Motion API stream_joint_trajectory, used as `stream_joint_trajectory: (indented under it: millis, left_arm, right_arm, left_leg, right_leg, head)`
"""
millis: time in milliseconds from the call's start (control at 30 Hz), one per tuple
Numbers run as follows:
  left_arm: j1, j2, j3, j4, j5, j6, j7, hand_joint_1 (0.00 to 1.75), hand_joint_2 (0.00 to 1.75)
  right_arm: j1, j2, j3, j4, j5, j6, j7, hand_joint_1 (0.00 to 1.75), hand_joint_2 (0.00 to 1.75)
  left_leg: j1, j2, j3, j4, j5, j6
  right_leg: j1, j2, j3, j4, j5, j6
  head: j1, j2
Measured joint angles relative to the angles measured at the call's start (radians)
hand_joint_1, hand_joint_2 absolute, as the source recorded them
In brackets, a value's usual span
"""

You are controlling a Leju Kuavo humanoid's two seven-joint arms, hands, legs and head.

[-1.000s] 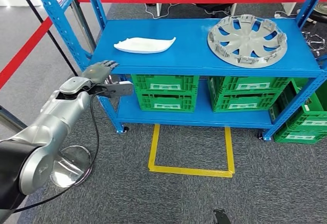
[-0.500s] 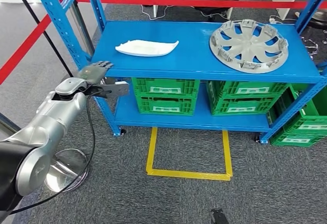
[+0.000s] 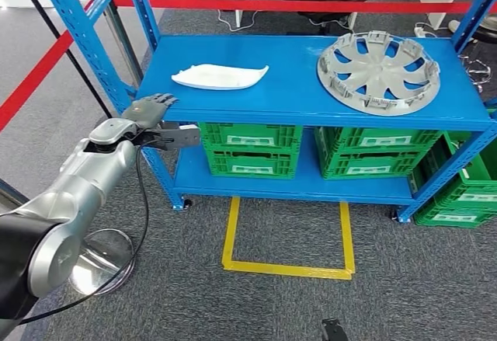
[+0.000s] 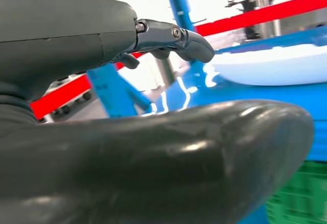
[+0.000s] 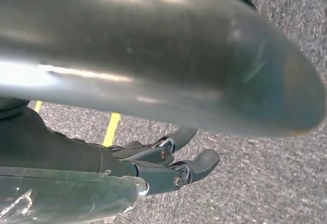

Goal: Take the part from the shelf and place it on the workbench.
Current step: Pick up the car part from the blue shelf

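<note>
Looking down, head view: L hand raised at shelf's front-left corner, fingers spread, holding nothing; well short of the part.
Part: white, flat, on top shelf deck, left half. Hubcap on right half; green crates below.
L wrist view: fingers apart, empty; part ahead on blue deck.
R wrist view: R hand over grey carpet, fingers loose & apart, empty.

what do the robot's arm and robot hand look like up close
The left arm is rounded silver metal with a black cable looping under it. Its robot hand has dark grey fingers and a thick grey thumb. The right robot hand looks the same.
</note>
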Motion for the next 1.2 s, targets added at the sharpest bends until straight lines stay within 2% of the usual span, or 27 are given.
stream_joint_trajectory:
  millis: [67,133,167,200,233,267,333,367,433,467,533,767,833,867,900,967,1000,1033,1133,1200]
  left_arm:
    - [-0.001,0.001,0.0,0.0,0.0,0.0,0.0,0.0,0.0]
    - [0.001,0.003,-0.001,0.001,0.0,0.0,0.0,0.0,0.0]
    - [0.004,0.003,-0.001,0.001,0.0,0.0,0.0,0.0,0.0]
    - [0.007,0.004,-0.001,0.002,0.0,-0.001,0.0,0.0,0.0]
    - [0.008,0.004,-0.001,0.002,0.0,-0.001,0.0,0.0,0.0]
    - [0.009,0.004,-0.001,0.003,0.0,-0.001,0.0,0.0,0.0]
    - [0.007,0.004,-0.001,0.003,0.0,-0.001,0.0,0.0,0.0]
    - [0.005,0.004,-0.001,0.003,0.0,-0.001,0.0,0.0,0.0]
    - [0.004,0.004,-0.001,0.003,0.0,-0.001,0.0,0.0,0.0]
    - [0.005,0.003,-0.001,0.003,0.0,-0.001,0.0,0.0,0.0]
    - [0.006,0.003,-0.001,0.003,0.0,-0.001,0.0,0.0,0.0]
    - [0.006,0.003,-0.001,0.003,0.0,-0.001,0.0,0.0,0.0]
    - [0.004,0.003,-0.001,0.002,0.0,-0.001,0.0,0.0,0.0]
    - [0.003,0.003,-0.001,0.002,0.0,-0.001,0.0,0.0,0.0]
    - [0.003,0.002,-0.001,0.002,0.0,-0.002,0.0,0.0,0.0]
    - [0.002,-0.001,-0.002,0.003,0.0,-0.008,0.001,0.0,0.0]
    - [0.002,-0.002,-0.003,0.003,0.0,-0.012,0.001,0.0,0.0]
    - [0.0,-0.004,-0.004,0.003,-0.001,-0.016,0.002,0.0,0.0]
    - [-0.001,-0.009,-0.006,0.002,-0.001,-0.018,0.004,0.0,0.0]
    - [-0.003,-0.014,-0.007,0.002,-0.002,-0.019,0.007,0.0,0.0]
  right_arm:
    - [-0.002,0.0,0.0,0.0,0.0,0.0,0.0,0.0,0.0]
    - [-0.002,0.0,0.0,0.0,0.0,0.0,0.0,0.0,0.0]
    - [-0.002,0.0,0.0,0.0,0.0,0.0,0.0,0.0,0.0]
    - [-0.002,0.0,0.0,0.0,0.0,0.0,0.0,0.0,0.0]
    - [-0.002,0.0,0.0,0.0,0.0,0.0,0.0,0.0,0.0]
    - [-0.002,0.0,0.0,0.0,0.0,0.0,0.0,0.0,0.0]
    - [-0.003,0.0,0.001,0.0,0.0,0.001,0.0,0.0,0.0]
    - [-0.004,0.0,0.001,0.0,0.0,0.001,0.0,0.0,0.0]
    - [-0.005,0.0,0.001,0.0,0.0,0.002,0.0,0.0,0.0]
    - [-0.005,0.0,0.001,0.0,0.0,0.002,0.0,0.0,0.0]
    - [-0.004,0.0,0.001,0.0,0.0,0.002,0.0,0.0,0.0]
    - [-0.003,0.0,0.001,0.0,0.0,0.002,0.0,0.0,0.0]
    - [-0.004,0.0,0.001,0.0,0.0,0.002,0.0,0.0,0.0]
    - [-0.003,0.0,0.001,0.0,0.0,0.002,0.0,0.0,0.0]
    - [-0.003,0.0,0.001,0.0,0.0,0.003,0.0,0.0,0.0]
    - [-0.003,0.0,0.002,0.0,0.0,0.006,0.0,0.0,0.0]
    - [-0.003,-0.001,0.002,0.0,0.0,0.008,0.0,0.0,0.0]
    - [-0.004,-0.001,0.002,0.0,0.001,0.009,0.0,0.0,0.0]
    - [-0.005,-0.004,0.002,0.0,0.002,0.012,0.0,0.0,0.0]
    - [-0.008,-0.006,0.004,0.0,0.002,0.014,0.0,0.0,0.0]
  left_leg:
    - [0.001,0.001,-0.031,0.062,-0.035,-0.009]
    - [0.002,0.002,-0.103,0.194,-0.088,-0.015]
    - [0.003,0.002,-0.14,0.253,-0.105,-0.017]
    - [0.004,0.002,-0.165,0.286,-0.105,-0.018]
    - [0.005,0.002,-0.171,0.282,-0.087,-0.018]
    - [0.006,0.002,-0.156,0.243,-0.053,-0.018]
    - [0.008,0.004,-0.091,0.113,0.019,-0.02]
    - [0.009,0.004,-0.062,0.057,0.038,-0.018]
    - [0.007,0.003,-0.036,0.007,0.041,-0.01]
    - [0.006,0.002,-0.036,0.004,0.039,-0.003]
    - [0.004,0.002,-0.037,0.004,0.038,0.001]
    - [0.004,0.002,-0.036,0.004,0.038,0.005]
    - [0.005,0.002,-0.031,0.002,0.036,0.018]
    - [0.005,0.003,-0.027,0.001,0.034,0.026]
    - [0.004,0.002,-0.021,0.001,0.03,0.032]
    - [-0.003,0.0,-0.011,0.004,0.019,0.028]
    - [-0.005,-0.002,-0.006,0.004,0.015,0.023]
    - [-0.005,-0.002,-0.004,0.003,0.013,0.016]
    - [-0.002,-0.001,-0.01,0.016,-0.001,0.001]
    - [-0.001,0.001,-0.053,0.101,-0.046,-0.008]
  right_leg:
    - [-0.004,0.001,0.005,-0.004,0.0,-0.01]
    - [-0.005,0.001,0.008,-0.004,-0.004,-0.016]
    - [-0.005,0.001,0.01,-0.004,-0.006,-0.017]
    - [-0.005,0.001,0.012,-0.004,-0.008,-0.018]
    - [-0.005,0.001,0.015,-0.004,-0.01,-0.016]
    - [-0.006,0.001,0.019,-0.004,-0.013,-0.014]
    - [-0.007,0.002,0.028,-0.003,-0.02,-0.005]
    - [-0.006,0.003,0.031,-0.001,-0.024,0.0]
    - [-0.002,0.005,0.032,-0.002,-0.028,0.01]
    - [-0.003,0.005,0.033,-0.005,-0.027,0.012]
    - [-0.004,0.005,0.034,-0.009,-0.026,0.014]
    - [-0.004,0.005,0.035,-0.01,-0.026,0.017]
    - [-0.005,0.001,0.023,0.02,-0.048,0.024]
    - [-0.005,-0.001,-0.007,0.083,-0.078,0.027]
    - [-0.003,-0.003,-0.04,0.137,-0.089,0.026]
    - [0.001,-0.003,-0.041,0.111,-0.056,0.018]
    - [0.003,-0.002,-0.018,0.051,-0.019,0.013]
    - [0.005,-0.001,0.008,-0.001,-0.002,0.01]
    - [0.001,0.001,0.013,-0.008,0.001,-0.005]
    - [-0.002,0.001,0.017,-0.012,0.001,-0.013]
  head:
    - [-0.003,0.0]
    - [-0.007,0.0]
    - [-0.007,0.0]
    - [-0.007,0.0]
    - [-0.007,0.0]
    - [-0.008,0.0]
    - [-0.008,0.0]
    - [-0.009,0.0]
    - [-0.009,0.0]
    - [-0.008,0.0]
    - [-0.007,0.0]
    - [-0.007,0.0]
    - [-0.004,0.0]
    - [-0.002,0.0]
    - [0.0,0.0]
    - [0.002,0.0]
    - [0.003,0.0]
    - [0.003,0.0]
    - [0.001,0.0]
    - [-0.003,0.0]
